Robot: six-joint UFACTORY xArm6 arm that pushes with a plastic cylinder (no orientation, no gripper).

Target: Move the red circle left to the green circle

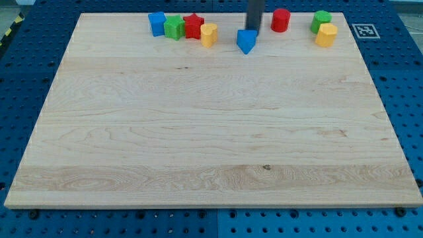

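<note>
The red circle stands near the view's top edge of the wooden board, right of centre. The green circle is further right, touching a yellow block just below it. My tip comes down at the view's top centre, left of the red circle with a small gap, and just above a blue block.
At the view's top left a row of touching blocks: a blue block, a green block, a red star and a yellow block. A fiducial marker lies off the board's top right corner.
</note>
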